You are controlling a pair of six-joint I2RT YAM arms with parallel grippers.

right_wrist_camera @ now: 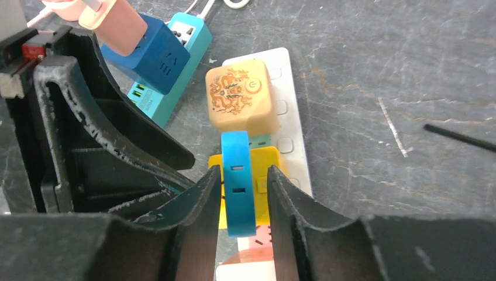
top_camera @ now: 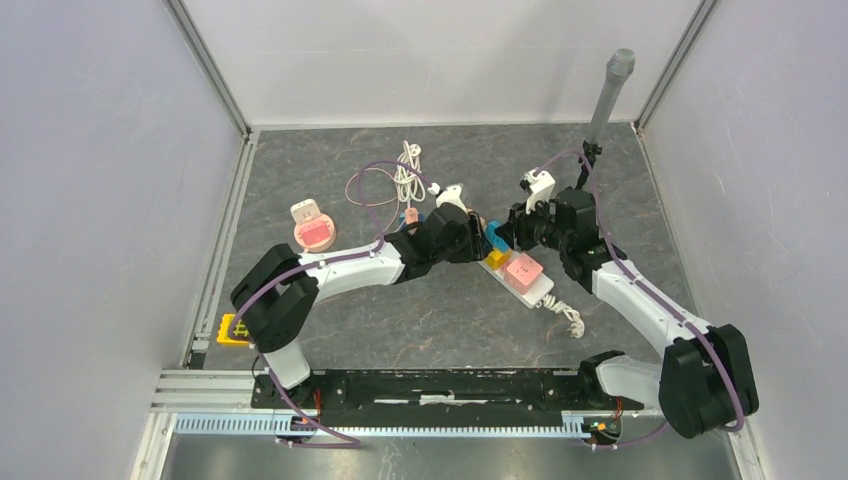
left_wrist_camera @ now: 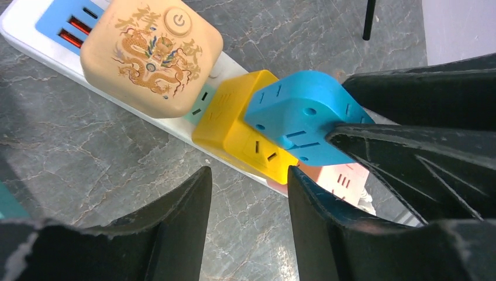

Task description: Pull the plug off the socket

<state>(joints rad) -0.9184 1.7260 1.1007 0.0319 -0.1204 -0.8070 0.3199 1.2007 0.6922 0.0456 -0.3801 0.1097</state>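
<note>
A white power strip lies mid-table and also shows in the left wrist view and the right wrist view. It carries a tan dragon-printed plug, a yellow adapter and a pink plug. A blue plug stands tilted on the yellow adapter. My right gripper is part open around the blue plug, one finger at each flat side. My left gripper is open and empty, over the table right beside the strip, its right finger next to the pink plug.
A teal power strip with a dark blue adapter lies just left of the white one. A coiled white cable and a pink round object lie further left. A grey post stands at the back right.
</note>
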